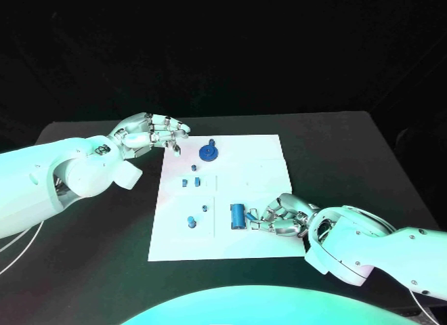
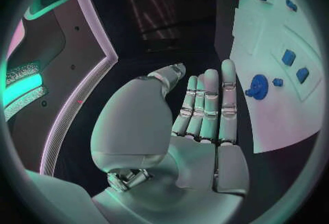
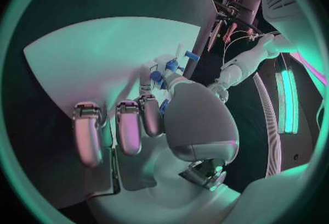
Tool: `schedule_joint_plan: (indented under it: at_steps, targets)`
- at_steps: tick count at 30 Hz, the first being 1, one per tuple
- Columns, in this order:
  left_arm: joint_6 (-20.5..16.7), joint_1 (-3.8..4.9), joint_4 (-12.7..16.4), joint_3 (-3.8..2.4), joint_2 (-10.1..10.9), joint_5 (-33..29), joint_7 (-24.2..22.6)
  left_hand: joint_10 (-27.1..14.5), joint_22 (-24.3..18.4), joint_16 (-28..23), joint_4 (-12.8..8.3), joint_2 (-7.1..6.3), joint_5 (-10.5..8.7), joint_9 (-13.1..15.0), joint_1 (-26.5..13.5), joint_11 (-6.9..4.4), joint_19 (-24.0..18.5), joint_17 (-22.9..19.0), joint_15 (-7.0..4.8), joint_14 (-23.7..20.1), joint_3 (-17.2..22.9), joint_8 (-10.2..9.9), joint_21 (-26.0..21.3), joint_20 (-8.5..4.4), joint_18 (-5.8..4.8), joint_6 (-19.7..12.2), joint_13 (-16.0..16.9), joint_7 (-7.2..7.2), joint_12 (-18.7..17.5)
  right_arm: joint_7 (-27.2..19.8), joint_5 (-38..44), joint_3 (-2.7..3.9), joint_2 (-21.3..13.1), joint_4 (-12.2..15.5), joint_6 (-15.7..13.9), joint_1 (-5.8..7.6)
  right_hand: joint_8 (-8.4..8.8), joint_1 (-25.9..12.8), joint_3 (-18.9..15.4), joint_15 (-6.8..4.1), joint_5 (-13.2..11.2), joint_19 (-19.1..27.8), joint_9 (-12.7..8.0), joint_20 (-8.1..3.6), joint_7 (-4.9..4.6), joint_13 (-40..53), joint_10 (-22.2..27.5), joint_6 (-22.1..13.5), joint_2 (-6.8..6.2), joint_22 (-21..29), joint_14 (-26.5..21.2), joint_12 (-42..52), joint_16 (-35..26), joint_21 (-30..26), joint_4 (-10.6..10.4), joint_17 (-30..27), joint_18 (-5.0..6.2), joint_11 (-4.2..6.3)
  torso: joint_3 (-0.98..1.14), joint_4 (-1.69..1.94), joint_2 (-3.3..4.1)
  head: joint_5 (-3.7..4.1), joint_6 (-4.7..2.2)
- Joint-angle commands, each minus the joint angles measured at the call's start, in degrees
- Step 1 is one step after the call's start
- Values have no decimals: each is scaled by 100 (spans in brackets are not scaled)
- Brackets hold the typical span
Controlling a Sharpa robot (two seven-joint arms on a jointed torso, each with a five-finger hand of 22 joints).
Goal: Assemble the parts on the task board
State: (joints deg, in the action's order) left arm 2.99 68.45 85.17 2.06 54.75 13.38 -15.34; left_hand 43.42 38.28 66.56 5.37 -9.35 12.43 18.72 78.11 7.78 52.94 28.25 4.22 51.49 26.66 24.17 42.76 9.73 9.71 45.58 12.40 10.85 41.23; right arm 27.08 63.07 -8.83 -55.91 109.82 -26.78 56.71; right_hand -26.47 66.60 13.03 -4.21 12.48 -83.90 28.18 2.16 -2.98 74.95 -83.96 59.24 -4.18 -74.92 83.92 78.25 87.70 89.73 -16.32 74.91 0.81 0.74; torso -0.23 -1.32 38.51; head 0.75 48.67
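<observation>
Several blue parts sit across the task board (image 1: 263, 169), most apparently not yet assembled. Nearest, right hand (image 1: 285, 215) raised over the board's near right area, fingers (image 1: 269, 220) curled down beside the long blue cylinder (image 1: 238, 215) — touching it or just short of it, cannot tell, and no clear grip to be seen. Just left of that, a small upright peg (image 1: 192, 221) and a tiny piece (image 1: 206, 207), loose-looking. Farther up, a pair of small blue blocks (image 1: 192, 181) side by side, then a very small bit (image 1: 194, 167). Farthest on the board, a round blue gear (image 1: 210, 153), seemingly seated with a knob on top. Beyond its left edge, over the black desk (image 1: 370, 156), left hand (image 1: 152, 132) hovering at the board's far corner, fingers (image 2: 209, 103) bent and part open, holding nothing. By judgement, early to middle of the job: gear perhaps placed, cylinder next, small pieces all left to do.
</observation>
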Motion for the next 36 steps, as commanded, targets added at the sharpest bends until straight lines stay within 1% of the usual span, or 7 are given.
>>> schedule_joint_plan:
  at_steps: [1,3,5,8,18,32,36]
  targets:
    - [98,3,16,-3,0,0,-14,0,9,14,11,6,30,-8,20,18,11,-5,3,-45,28,-25,29,-10,74,11,-8,27,-20,-15,143,1,13,-1,77,-4,-42,131,78,-53,68,-610,13,-48,26,992,-202,20,-15,-1508,533,14,35,27,12,1152,-81,61,-3,0,0,1,11]
    - [98,3,18,-3,2,0,-11,0,9,14,11,6,30,-8,20,18,11,-5,3,-45,28,-25,29,-10,74,11,-8,27,-20,5,168,1,13,-11,102,-4,-58,314,209,-67,140,-610,22,-61,43,996,-204,6,16,-1508,535,19,39,27,66,1160,-81,76,-4,2,0,3,14]
    - [98,3,19,-3,4,0,-10,0,9,14,11,6,30,-8,20,18,11,-5,3,-45,28,-25,29,-10,74,11,-8,27,-20,19,187,1,11,-18,119,-4,-76,513,434,-78,-36,-610,31,-75,53,1008,-214,-13,44,-1508,536,44,42,27,125,1167,-81,86,-4,2,-2,5,15]
    - [96,3,21,-3,8,0,-8,0,9,14,11,6,30,-8,20,18,11,-5,3,-45,28,-25,29,-10,74,11,-8,27,-20,37,233,1,7,-25,142,-4,-108,780,785,-91,-22,-610,49,-88,67,1016,-221,-40,-43,-1508,538,57,46,27,308,1175,-81,100,-3,0,-3,6,19]
    - [97,3,22,-3,15,0,-2,0,9,14,11,6,30,-8,20,18,11,-5,3,-45,28,-25,29,-10,74,11,-8,27,-20,-206,257,1,-14,-8,86,-3,-202,762,1513,-118,-7,-610,57,-109,66,1061,-273,-19,-53,-1508,544,153,62,27,444,1205,-81,94,1,-3,0,10,15]
    - [104,3,15,-2,9,0,2,5,20,14,6,1,29,-10,15,20,8,-9,3,-44,58,-27,38,-10,74,12,-15,30,-24,-712,163,1,-33,21,-131,-4,-247,603,1776,-133,-110,-610,31,-124,65,1060,-278,-5,-45,-1508,544,145,63,27,464,1208,-81,90,2,1,0,15,16]
    - [106,3,16,-2,9,0,3,5,20,14,6,1,29,-10,15,20,8,-9,3,-44,58,-27,38,-10,74,12,-15,30,-24,-699,150,1,-39,27,-75,-4,-261,556,1818,-135,-145,-610,25,-127,64,1063,-281,-12,-107,-1508,545,149,65,27,497,1212,-81,90,1,-1,0,17,19]
